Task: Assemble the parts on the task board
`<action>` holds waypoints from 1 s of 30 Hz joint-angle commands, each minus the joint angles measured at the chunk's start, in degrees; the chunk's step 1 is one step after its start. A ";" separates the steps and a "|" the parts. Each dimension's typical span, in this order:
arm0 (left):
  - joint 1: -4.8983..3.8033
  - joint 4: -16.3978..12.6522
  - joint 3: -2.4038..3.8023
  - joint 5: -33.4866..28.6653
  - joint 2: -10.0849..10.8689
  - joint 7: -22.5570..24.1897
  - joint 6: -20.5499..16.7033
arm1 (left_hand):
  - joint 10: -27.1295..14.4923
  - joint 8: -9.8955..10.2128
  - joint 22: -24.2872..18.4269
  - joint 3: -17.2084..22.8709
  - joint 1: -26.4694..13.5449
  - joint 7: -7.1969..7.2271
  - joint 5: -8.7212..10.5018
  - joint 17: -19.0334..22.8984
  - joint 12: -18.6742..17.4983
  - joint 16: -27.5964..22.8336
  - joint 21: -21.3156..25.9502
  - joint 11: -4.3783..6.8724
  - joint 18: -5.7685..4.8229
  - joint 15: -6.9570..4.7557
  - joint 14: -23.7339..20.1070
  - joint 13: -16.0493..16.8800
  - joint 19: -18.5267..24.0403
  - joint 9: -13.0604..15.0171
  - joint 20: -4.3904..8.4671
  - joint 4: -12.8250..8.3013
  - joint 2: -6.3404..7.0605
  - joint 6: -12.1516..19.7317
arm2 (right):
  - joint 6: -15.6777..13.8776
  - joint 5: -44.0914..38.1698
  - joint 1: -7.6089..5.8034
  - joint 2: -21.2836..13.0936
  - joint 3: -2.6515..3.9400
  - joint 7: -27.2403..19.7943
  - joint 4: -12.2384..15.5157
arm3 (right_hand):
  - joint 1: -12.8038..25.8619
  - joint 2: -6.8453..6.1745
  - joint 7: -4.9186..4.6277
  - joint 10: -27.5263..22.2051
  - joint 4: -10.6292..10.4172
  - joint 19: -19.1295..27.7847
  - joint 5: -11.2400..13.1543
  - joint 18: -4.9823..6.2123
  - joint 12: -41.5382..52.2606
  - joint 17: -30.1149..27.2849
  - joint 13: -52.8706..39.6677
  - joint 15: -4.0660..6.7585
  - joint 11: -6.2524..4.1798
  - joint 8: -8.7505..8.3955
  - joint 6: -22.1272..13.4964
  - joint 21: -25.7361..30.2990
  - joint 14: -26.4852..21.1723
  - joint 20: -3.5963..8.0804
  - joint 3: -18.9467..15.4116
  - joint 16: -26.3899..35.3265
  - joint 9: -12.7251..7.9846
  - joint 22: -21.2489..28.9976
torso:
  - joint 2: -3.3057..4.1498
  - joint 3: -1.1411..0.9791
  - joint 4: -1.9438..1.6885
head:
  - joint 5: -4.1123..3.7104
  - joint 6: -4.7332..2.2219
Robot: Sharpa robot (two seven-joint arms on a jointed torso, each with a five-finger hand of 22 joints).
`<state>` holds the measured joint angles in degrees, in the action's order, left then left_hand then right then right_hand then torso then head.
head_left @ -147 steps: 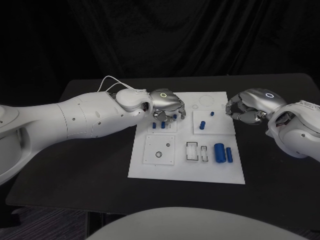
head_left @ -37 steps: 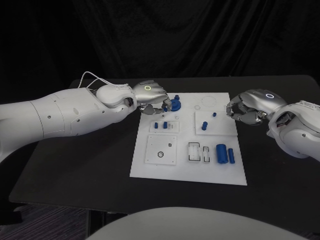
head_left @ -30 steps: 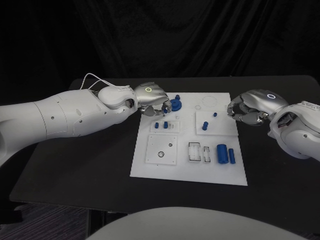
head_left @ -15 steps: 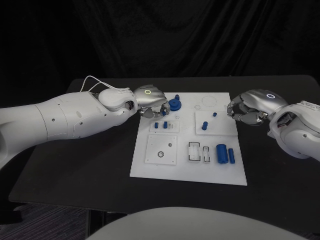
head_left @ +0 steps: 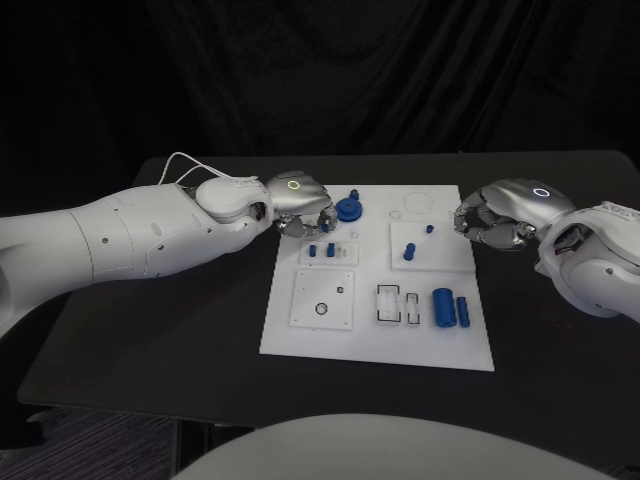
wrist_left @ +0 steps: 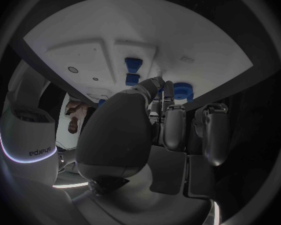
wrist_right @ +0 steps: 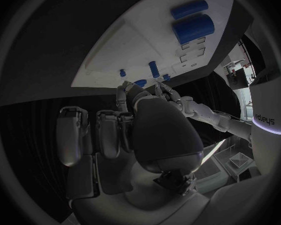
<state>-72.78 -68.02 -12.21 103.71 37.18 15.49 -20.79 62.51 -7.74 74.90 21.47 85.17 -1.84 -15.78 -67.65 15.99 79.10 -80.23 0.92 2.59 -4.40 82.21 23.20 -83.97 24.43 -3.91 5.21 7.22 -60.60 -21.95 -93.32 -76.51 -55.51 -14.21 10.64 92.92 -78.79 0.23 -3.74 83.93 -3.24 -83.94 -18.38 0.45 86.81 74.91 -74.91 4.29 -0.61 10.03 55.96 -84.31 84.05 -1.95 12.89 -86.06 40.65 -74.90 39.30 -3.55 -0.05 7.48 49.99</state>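
Note:
The white task board lies mid-table. A round blue part with a thin peg on top stands at the board's far left corner; it also shows as the round blue part. My left hand is curled right beside it, fingertips at its edge; I cannot tell whether they still grip it. Two small blue pegs stand just nearer on the board. My right hand hovers curled by the board's right edge, holding nothing; in the right wrist view this hand faces the board.
A large blue cylinder and a thinner one lie at the board's near right. Small blue pegs stand on a raised block near my right hand. White slots and a plate with a ring sit at the near middle.
My left hand moved left from over the round blue part at the board's far left corner to beside it. Over the last second it has barely shifted. The right hand has stayed still.

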 commanded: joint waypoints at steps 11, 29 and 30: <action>0.39 0.68 0.04 0.10 -0.76 -0.31 1.15 | -0.15 0.39 11.94 0.45 0.08 -0.03 0.09 0.16 -0.54 -0.34 0.20 0.07 -0.19 0.04 -0.10 -0.15 -0.21 -0.10 0.58 -0.19 0.08 0.43 | 0.26 -0.19 0.12 0.08 0.04 0.32 0.03 | 0.05 -0.18 0.09 2.46 0.06 -3.38 -0.32 1.11 -0.43 7.36 -10.32 0.31 -0.43 0.07 0.39 0.22 4.36 0.12 0.27 0.19 0.07 -13.04 | 0.01 -0.02 -0.01 | -0.04 0.01; 0.62 1.51 0.04 0.10 -1.66 -0.95 1.52 | 0.22 0.70 11.94 0.73 0.40 -0.07 0.04 0.38 -0.79 -0.46 0.22 -0.01 -0.19 0.06 -0.19 -0.20 -0.19 -0.19 0.61 -0.46 -0.15 0.74 | 0.48 -0.19 0.12 0.21 0.04 0.44 -0.02 | 0.03 -0.16 0.11 2.50 0.09 -3.37 -0.31 1.11 -0.41 7.29 -10.36 0.32 -0.44 0.05 0.42 0.24 4.35 0.14 0.32 0.23 0.08 -13.03 | 0.00 -0.02 0.03 | 0.02 0.01; 0.62 1.57 0.04 0.10 -1.71 -0.99 1.58 | 0.27 0.73 11.92 0.78 0.48 -0.08 0.01 0.42 -0.83 -0.48 0.29 -0.02 -0.17 0.06 -0.21 -0.20 -0.14 -0.20 0.61 -0.53 -0.18 0.74 | 0.50 -0.18 0.12 0.22 0.04 0.45 -0.02 | 0.03 -0.16 0.11 2.50 0.09 -3.37 -0.31 1.11 -0.41 7.29 -10.36 0.32 -0.44 0.05 0.42 0.24 4.35 0.14 0.32 0.23 0.08 -13.03 | 0.00 -0.03 0.02 | -0.02 0.01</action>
<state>-72.31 -66.56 -12.19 103.70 35.66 14.79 -19.92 62.55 -7.30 74.90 21.93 85.17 -1.94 -15.77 -67.32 15.45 78.89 -80.23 0.86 2.60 -4.40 82.21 23.06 -84.17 24.25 -3.71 4.73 7.22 -60.27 -21.75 -93.32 -76.51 -55.30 -14.21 10.65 92.90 -78.79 0.23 -3.74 83.93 -3.24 -83.94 -18.38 0.46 86.58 74.91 -74.92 4.29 -0.61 10.03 55.96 -84.31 84.05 -1.95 12.89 -86.06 40.64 -74.90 39.33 -3.58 -0.04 7.45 49.99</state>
